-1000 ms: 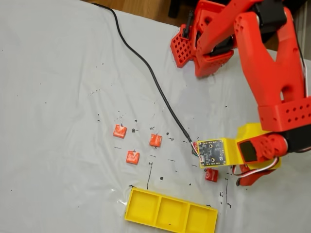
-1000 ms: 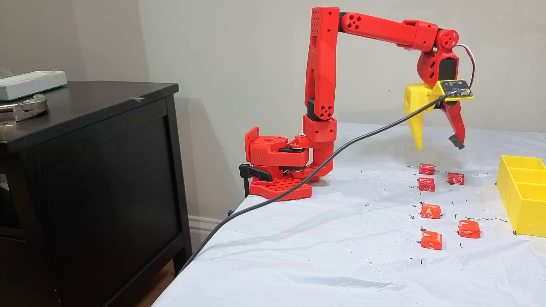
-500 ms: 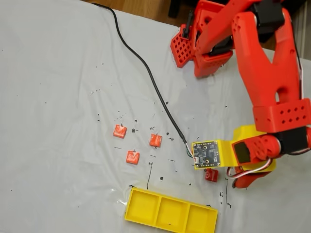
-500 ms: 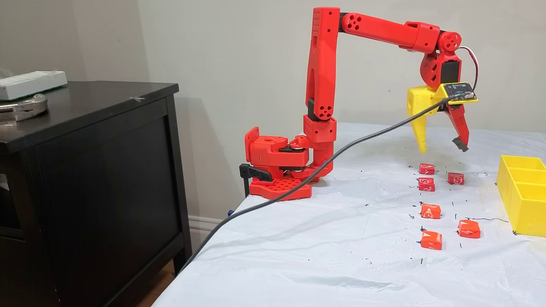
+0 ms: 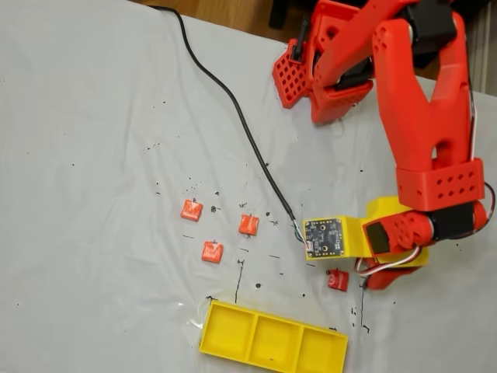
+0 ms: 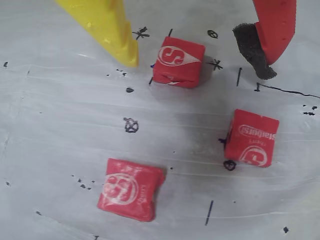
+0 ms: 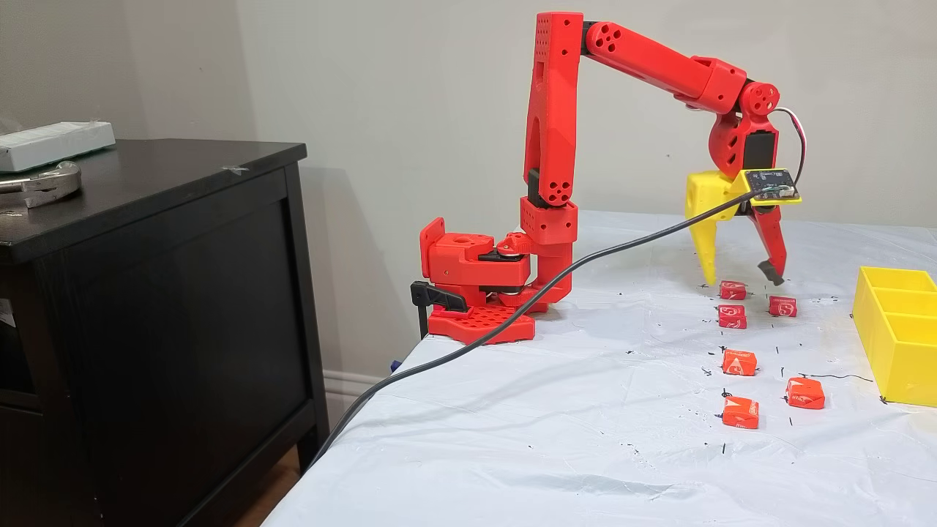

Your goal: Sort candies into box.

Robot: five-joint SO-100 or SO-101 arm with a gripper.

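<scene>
Several small red-orange candies lie on the white table cover. In the wrist view, one candy (image 6: 178, 61) sits between my fingertips, with two more, one candy (image 6: 251, 137) and another candy (image 6: 130, 189), nearer the camera. My gripper (image 6: 195, 57) is open, its yellow finger (image 6: 112, 27) on one side and its red finger (image 6: 270, 30) with a black pad on the other. From the side, the gripper (image 7: 741, 279) hangs just above the farthest candy (image 7: 733, 290). The yellow three-compartment box (image 5: 276, 317) has nothing visible inside; its wall (image 7: 897, 366) stands at the right.
A black cable (image 5: 233, 109) runs across the table to the circuit board (image 5: 324, 235) on my wrist. The red arm base (image 7: 479, 293) is clamped at the table's far edge. A black cabinet (image 7: 146, 307) stands left of the table. Ink marks dot the cover.
The gripper has come down from well above the table to just over the farthest candy, staying open. The candies and the box have not moved.
</scene>
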